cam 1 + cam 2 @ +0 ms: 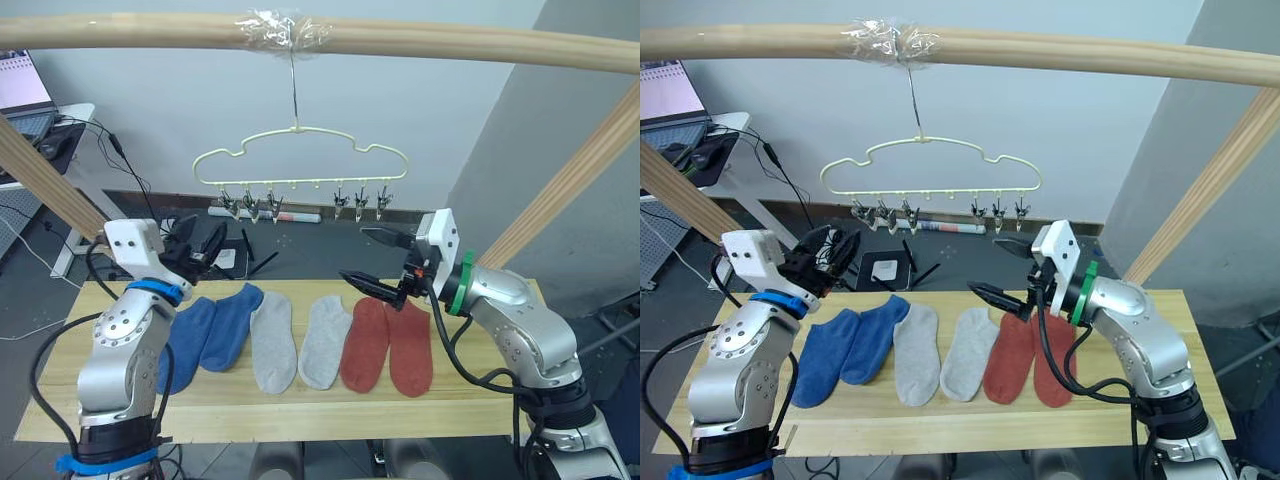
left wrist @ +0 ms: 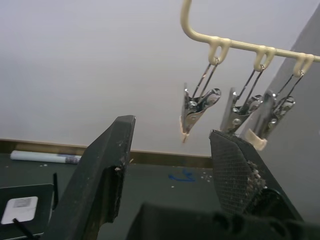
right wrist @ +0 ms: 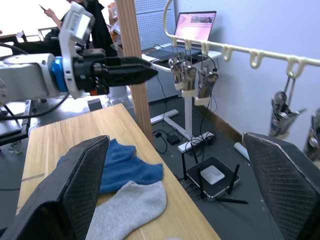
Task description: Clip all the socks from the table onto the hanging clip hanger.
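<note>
Both grippers are raised above the table (image 1: 470, 405) and hold nothing. The left gripper (image 1: 205, 248) has its two black fingers spread apart, and in the left wrist view their inner faces show a fine mesh texture; it is lifted over the back edge of the table, above the blue socks. The right gripper (image 1: 380, 262) is also wide apart, one finger pointing over the rust-red socks and the other higher, toward the hanger. The table is made of light yellowish wood planks with a smooth surface. On it six short socks of plain soft fabric lie flat in one row: two blue socks (image 1: 208, 336) at the robot's left, two light grey socks (image 1: 298, 343) in the middle, two rust-red socks (image 1: 388, 345) at the right. In each pair the two socks touch each other. The clip hanger (image 1: 300, 160) is a thin pale yellow-green wire with a wavy outline; it hangs by its hook from a round pale wooden pole (image 1: 450, 45), behind and above the table. Small shiny metal clips (image 1: 249, 205) hang under it in two groups of three, all empty
</note>
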